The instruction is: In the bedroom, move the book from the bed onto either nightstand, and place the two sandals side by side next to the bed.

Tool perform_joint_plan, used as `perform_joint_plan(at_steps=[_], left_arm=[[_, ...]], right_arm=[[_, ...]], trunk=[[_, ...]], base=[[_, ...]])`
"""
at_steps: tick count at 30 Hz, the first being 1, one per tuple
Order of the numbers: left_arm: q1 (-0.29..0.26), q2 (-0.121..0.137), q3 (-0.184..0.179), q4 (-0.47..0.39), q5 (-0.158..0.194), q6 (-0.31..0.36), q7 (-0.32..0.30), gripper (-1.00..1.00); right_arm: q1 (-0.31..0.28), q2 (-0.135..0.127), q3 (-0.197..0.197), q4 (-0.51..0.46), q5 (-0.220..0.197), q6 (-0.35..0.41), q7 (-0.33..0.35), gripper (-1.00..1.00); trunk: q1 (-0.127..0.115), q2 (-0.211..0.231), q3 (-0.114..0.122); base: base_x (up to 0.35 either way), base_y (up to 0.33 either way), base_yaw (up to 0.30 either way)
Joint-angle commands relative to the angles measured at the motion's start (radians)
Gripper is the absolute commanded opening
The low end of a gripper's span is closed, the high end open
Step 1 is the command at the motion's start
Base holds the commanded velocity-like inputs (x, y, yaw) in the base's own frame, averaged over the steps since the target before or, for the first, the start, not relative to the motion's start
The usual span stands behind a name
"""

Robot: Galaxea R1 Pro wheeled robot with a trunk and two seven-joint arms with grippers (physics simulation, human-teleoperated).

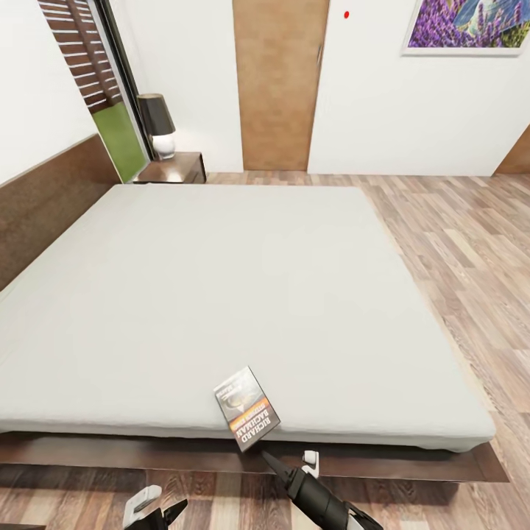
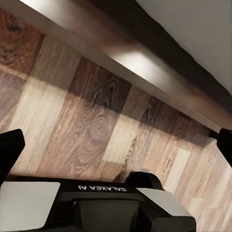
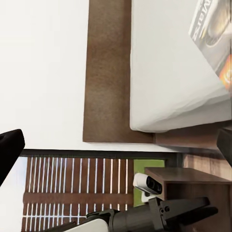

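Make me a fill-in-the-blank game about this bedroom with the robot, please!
1. The book lies on the ______, near its front edge.
2. A lamp stands on the ______ in the far corner.
3. The picture on the wall shows ______ flowers.
4. The right gripper is close to the book, and its fingers are ______.

Missing words: bed; nightstand; purple; open

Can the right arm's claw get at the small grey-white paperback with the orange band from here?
Probably yes. The paperback lies flat at the light-grey mattress's near edge, and the right claw sits just below it, fingers apart, nothing between.
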Motion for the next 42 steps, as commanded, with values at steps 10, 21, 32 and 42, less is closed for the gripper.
perform_joint_plan(at_steps=[10, 21, 32, 42], left_arm=[[0.000, 0.000, 0.003, 0.000, 0.009, 0.010, -0.004, 1.00], [0.000, 0.000, 0.003, 0.000, 0.009, 0.010, -0.004, 1.00], [0.000, 0.000, 0.003, 0.000, 0.009, 0.010, -0.004, 1.00], [0.000, 0.000, 0.003, 0.000, 0.009, 0.010, -0.004, 1.00]], right_arm=[[0.000, -0.001, -0.008, 0.000, 0.005, 0.006, 0.003, 1.00], [0.000, -0.001, -0.009, 0.000, 0.005, 0.006, 0.003, 1.00], [0.000, -0.001, -0.009, 0.000, 0.005, 0.006, 0.004, 1.00], [0.000, -0.001, -0.009, 0.000, 0.005, 0.006, 0.003, 1.00]], trunk=[[0.038, -0.071, -0.032], [0.081, -0.148, -0.067], [0.123, -0.225, -0.101], [0.161, -0.295, -0.132]], base=[[0.000, 0.000, 0.000], [0.000, 0.000, 0.000], [0.000, 0.000, 0.000], [0.000, 0.000, 0.000]])
